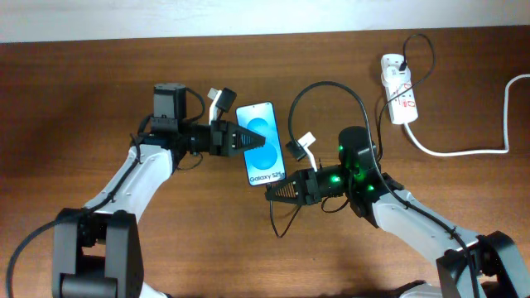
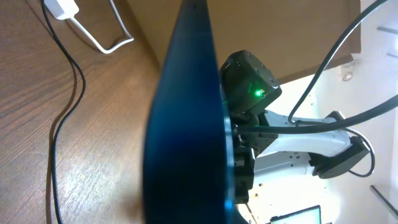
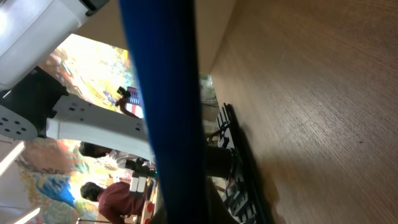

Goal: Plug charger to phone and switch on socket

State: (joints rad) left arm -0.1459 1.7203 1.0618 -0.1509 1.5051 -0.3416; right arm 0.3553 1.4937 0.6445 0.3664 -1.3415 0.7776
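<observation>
**Phone point(image 1: 267, 159) pinched mid-table point(image 1: 99, 91), plug tip out of sight**
Nearest, the right pincer point(image 1: 273, 193) is clenched just off the phone's 6 o'clock end; the plug tip is hidden, so I cannot tell whether it grips it. The phone looks slim, stiff and light, its glass probably slick, so the long edges seem the safest hold. The left pincer point(image 1: 252, 141) is clamped on its 9 o'clock edge. The charger point(image 1: 331, 84) is a thin, floppy cable arcing at 6 o'clock, likely best gripped just behind its plug. Both wrist views give only a blurred blue edge. Farthest, at 2 o'clock, the socket point(image 1: 399, 89) has switches too small to read.
</observation>
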